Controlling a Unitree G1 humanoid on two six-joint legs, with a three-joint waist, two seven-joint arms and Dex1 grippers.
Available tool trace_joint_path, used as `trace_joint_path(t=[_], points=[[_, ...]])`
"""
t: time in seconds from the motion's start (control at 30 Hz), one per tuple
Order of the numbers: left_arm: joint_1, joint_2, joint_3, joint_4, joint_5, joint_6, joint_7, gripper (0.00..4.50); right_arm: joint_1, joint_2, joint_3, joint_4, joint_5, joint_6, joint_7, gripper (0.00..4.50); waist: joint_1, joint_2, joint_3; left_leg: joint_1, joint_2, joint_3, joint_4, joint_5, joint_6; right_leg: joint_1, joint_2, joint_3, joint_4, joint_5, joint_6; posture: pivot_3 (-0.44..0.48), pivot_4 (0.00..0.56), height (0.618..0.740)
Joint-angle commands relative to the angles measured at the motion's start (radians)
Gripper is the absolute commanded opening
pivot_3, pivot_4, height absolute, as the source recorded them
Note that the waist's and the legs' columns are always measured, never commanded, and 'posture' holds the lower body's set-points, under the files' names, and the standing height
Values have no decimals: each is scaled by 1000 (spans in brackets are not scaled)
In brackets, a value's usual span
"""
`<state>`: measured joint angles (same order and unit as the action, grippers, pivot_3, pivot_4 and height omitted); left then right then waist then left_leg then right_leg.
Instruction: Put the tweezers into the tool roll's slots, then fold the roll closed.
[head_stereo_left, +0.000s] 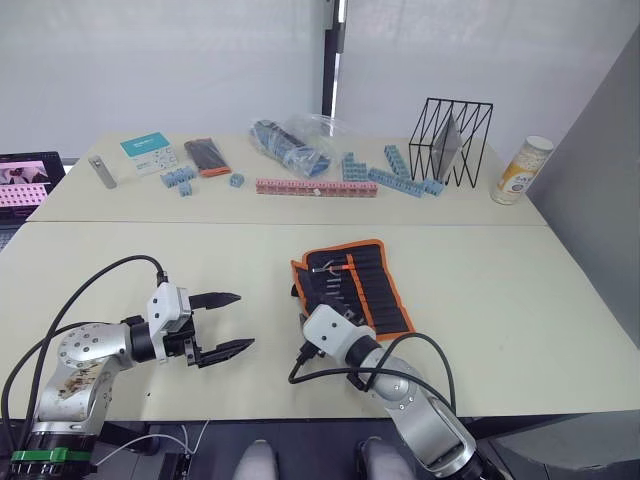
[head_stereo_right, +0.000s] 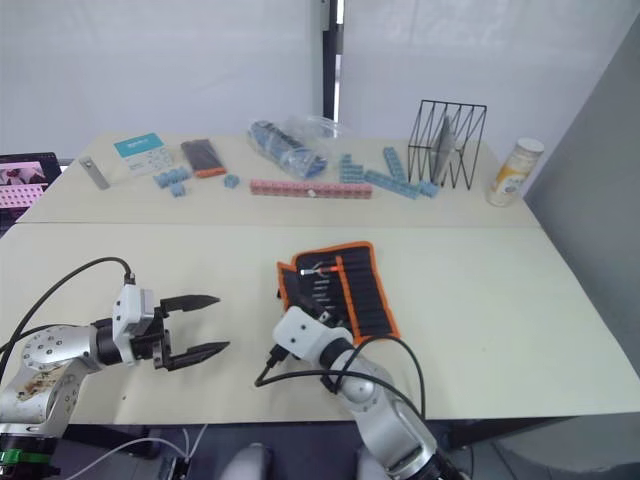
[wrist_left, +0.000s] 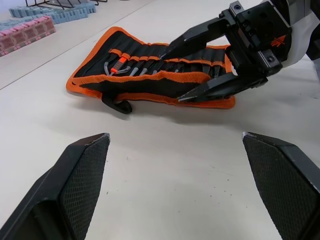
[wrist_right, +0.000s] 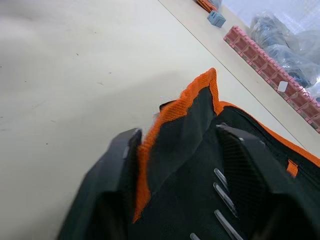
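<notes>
Right wrist view | right end effector (wrist_right: 175, 165) apparently closing on tool roll (head_stereo_left: 365, 285) edge | left end effector (head_stereo_left: 228, 322) released

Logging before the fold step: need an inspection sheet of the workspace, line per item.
Surface: two pale beige tables butted together.
Job's things: black fabric tool roll with orange edging lies open; slim tweezers sit in its slots.
Clutter: pink block strip, blue blocks, clear plastic bag, black wire rack, cylindrical can, grey metal bar, small black-and-orange case.
Grippers: left gripper open over bare table; right gripper closing on the roll's near edge.
Cables: black cables along both arms.
Surroundings: white wall, laptop far left.
</notes>
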<state>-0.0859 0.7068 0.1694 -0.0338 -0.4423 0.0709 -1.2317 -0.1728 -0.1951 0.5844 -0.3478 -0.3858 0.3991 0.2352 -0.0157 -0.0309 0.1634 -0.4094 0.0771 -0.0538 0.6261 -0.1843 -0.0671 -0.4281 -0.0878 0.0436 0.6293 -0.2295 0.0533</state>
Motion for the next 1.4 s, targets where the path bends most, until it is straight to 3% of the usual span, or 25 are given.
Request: trace_joint_path(t=[0.03, 0.13, 0.33, 0.53, 0.8, 1.03, 1.13, 1.4], points=[[-24, 17, -4, -45, -8, 12, 12, 4500, -3, 9, -2, -20, -5, 9, 29, 919, 0, 0, 0, 0, 0, 0, 0, 0, 0, 0, 0, 0, 0, 0, 0, 0, 150, 721], [-25, 22, -4, -49, -8, 20, 14, 4500, -2, 22, -11, -18, 21, 23, 60, 41, 0, 0, 0, 0, 0, 0, 0, 0, 0, 0, 0, 0, 0, 0, 0, 0, 150, 721], [-64, 50, -19, 12, 16, 4, -22, 4500, -6, 22, -92, -42, 182, -2, 185, 41, -2, 0, 0, 0, 0, 0, 0, 0, 0, 0, 0, 0, 0, 0, 0, 0, 150, 721], [-236, 78, -103, 203, 83, -114, -147, 4500, 35, -140, -163, -104, 376, -156, 423, 41, 4, 0, 0, 1, 0, 0, 0, 0, 0, 2, 0, 0, 0, 0, 0, 0, 150, 721], [-589, -55, -265, 582, 224, -454, -294, 4500, 66, -283, -214, -129, 441, -213, 540, 41, 4, -1, 1, 1, 0, -1, 1, 0, 0, 3, 2, 0, 0, 1, 1, 0, 150, 721], [-725, -143, -363, 811, 255, -624, -382, 4500, 80, -291, -221, -135, 417, -200, 507, 41, -2, -1, 1, 0, 0, -1, 1, 0, 0, 3, 2, 1, 0, 3, 6, 0, 150, 721], [-760, -150, -418, 860, 234, -670, -383, 3698, 89, -291, -221, -145, 410, -188, 495, 0, 1, -2, 1, 0, 0, -2, 1, 0, 0, 3, 2, 1, 0, 3, 7, 0, 150, 721], [-782, -117, -491, 892, 176, -712, -383, 1057, 102, -299, -215, -154, 400, -178, 490, 0, 3, -2, 2, -1, 0, -2, 2, 0, 0, 3, 2, 1, 0, 3, 7, 0, 150, 721]])
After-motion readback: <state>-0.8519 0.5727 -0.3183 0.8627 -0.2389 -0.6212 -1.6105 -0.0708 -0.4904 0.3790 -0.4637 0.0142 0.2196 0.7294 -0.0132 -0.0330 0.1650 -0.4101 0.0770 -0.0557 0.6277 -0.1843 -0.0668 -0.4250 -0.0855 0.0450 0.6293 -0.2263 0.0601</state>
